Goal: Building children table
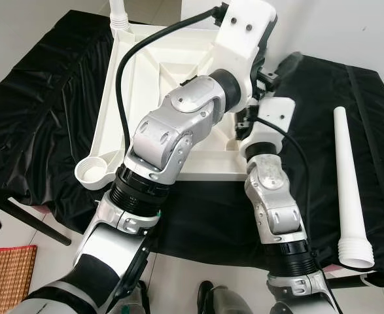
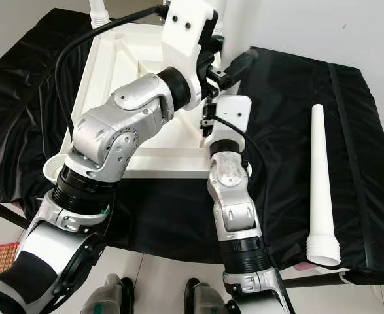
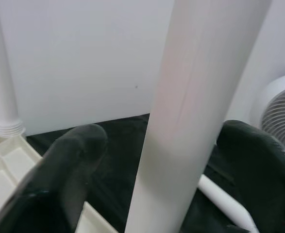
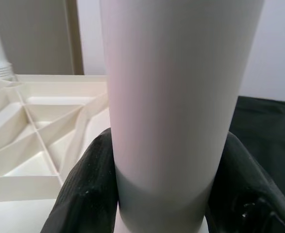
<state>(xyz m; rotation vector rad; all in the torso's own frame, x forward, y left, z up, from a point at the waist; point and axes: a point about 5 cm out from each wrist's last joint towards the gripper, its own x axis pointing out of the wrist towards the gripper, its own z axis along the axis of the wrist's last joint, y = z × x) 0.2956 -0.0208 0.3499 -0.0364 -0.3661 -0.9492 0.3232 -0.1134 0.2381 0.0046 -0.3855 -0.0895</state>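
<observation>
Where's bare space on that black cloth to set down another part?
Bare black cloth lies left of the upturned white plastic tabletop, and between it and the loose white tapered leg. Its right corner is crowded: both grippers surround an upright white leg.

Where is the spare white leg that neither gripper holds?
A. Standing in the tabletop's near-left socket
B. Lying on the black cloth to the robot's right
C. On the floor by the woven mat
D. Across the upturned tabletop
B: the spare leg lies flat on the black cloth, right of the upturned tabletop, apart from both grippers.
</observation>
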